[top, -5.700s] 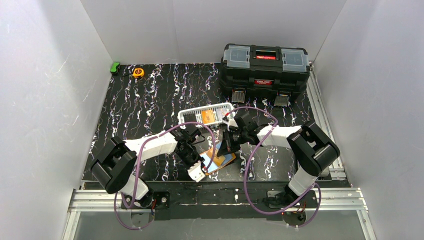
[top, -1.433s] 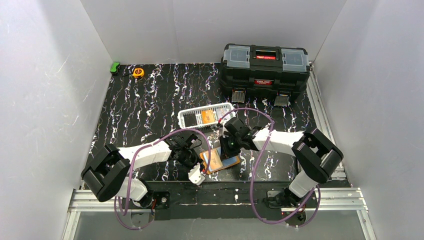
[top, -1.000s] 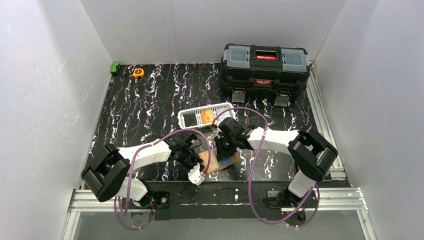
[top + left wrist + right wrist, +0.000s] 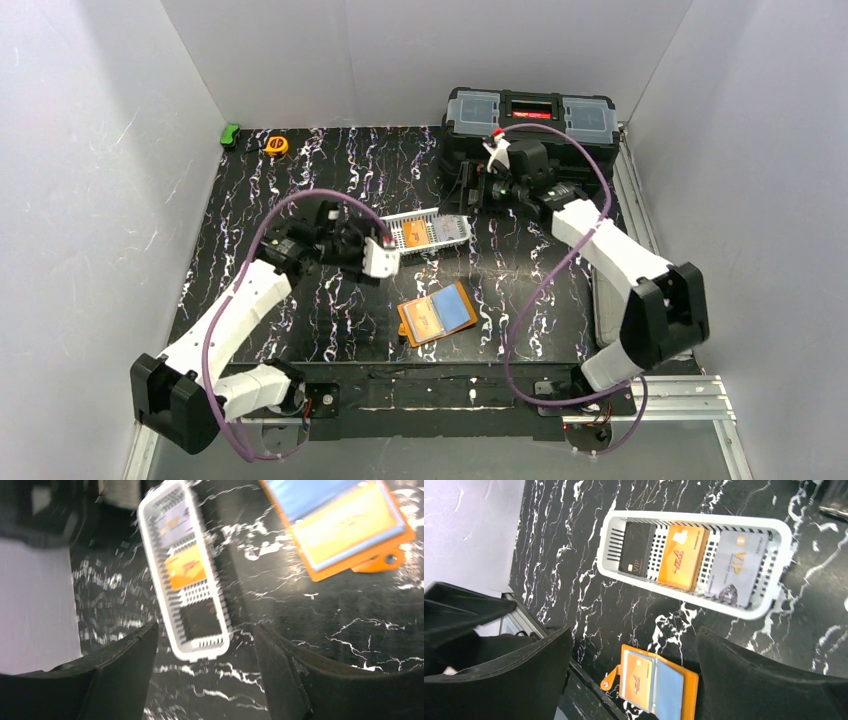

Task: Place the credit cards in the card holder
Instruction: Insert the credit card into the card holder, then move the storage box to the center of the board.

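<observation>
On my overhead feed the card holder (image 4: 437, 315) lies open and flat on the worktop (image 4: 300, 200), on the near side of the white basket (image 4: 425, 232) and apart from it. Through the right wrist camera I can see an orange card (image 4: 638, 680) in one of its pockets and only the pale blue lining (image 4: 669, 692) in the pocket alongside (the snap tab sticks out on the orange side). Three more lie side by side in the basket: a black card (image 4: 636, 555), a second orange card (image 4: 680, 557) and a grey card (image 4: 736, 572). My left hand (image 4: 206, 626) hovers at the black-card end of the basket, fingers spread wide with nothing between them. My right hand (image 4: 634, 630) is up beyond the basket, by the black toolbox (image 4: 530, 125), also wide and carrying nothing.
</observation>
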`<state>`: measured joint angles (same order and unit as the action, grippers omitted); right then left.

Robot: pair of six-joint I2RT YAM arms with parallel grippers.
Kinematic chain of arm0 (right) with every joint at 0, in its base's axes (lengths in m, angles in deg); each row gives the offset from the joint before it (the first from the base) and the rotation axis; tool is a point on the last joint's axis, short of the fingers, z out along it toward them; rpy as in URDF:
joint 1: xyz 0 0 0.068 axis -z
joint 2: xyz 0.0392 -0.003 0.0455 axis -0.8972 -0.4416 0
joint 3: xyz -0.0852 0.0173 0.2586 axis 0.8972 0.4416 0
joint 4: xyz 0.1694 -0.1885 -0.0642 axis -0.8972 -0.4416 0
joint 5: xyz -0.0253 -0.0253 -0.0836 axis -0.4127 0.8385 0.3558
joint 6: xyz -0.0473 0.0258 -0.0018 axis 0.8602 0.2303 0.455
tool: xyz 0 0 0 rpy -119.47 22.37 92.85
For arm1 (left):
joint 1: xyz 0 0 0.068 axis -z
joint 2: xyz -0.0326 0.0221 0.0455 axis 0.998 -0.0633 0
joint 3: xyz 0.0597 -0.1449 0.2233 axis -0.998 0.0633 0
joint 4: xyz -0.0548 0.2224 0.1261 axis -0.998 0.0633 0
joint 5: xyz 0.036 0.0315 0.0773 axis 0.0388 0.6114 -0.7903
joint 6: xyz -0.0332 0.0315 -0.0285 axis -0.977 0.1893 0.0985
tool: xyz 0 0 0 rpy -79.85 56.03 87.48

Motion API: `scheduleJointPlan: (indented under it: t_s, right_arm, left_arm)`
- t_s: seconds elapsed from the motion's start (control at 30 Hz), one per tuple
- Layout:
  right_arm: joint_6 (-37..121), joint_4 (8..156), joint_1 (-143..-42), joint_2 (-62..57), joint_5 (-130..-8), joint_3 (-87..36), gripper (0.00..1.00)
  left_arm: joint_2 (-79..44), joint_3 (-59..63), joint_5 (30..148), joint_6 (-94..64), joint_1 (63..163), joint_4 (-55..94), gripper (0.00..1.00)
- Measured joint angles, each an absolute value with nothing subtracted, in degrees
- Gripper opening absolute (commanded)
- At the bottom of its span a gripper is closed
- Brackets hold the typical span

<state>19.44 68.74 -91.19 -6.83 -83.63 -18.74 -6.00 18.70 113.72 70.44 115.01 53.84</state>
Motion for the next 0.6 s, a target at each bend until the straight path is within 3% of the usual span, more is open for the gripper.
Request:
scheduleJointPlan:
  t_s: [0.03,0.1,0.13,0.2,0.27,0.4,0.5,0.6]
  right_arm:
    - [19.27,67.99,-90.84,-8.67,-83.83,-20.54,0.99]
    - [19.46,66.27,-91.63,-12.62,-83.67,-24.43,0.98]
    - [19.64,65.41,-92.29,-14.2,-83.37,-26.09,0.98]
    - [20.42,62.75,-94.08,-17.56,-82.25,-30.0,0.95]
    - [20.88,59.91,-95.61,-20.65,-81.49,-34.28,0.82]
    - [20.77,58.14,-97.36,-25.08,-81.49,-39.81,0.7]
    - [20.29,57.81,-97.34,-28.23,-81.99,-42.72,0.52]
    - [19.11,57.39,-97.34,-33.13,-82.49,-46.46,0.48]
  left_arm:
    - [-6.11,17.22,113.3,67.6,113.15,53.22,0.72]
    - [-6.74,14.99,112.63,62.72,110.44,52.46,0.94]
    - [-7.59,13.65,112.43,59.55,108.76,51.67,0.98]
    - [-9.54,11.6,112.06,54.57,106.4,50.34,0.98]
    - [-12.9,9.08,111.51,48.95,103.84,48.98,0.98]
    - [-20.64,4.36,113.13,42.18,99.41,48.15,0.87]
    - [-25.19,2.61,115.14,41.3,97.46,48.13,0.65]
    - [-29.04,1.06,117.85,43.64,97.37,48.96,0.53]
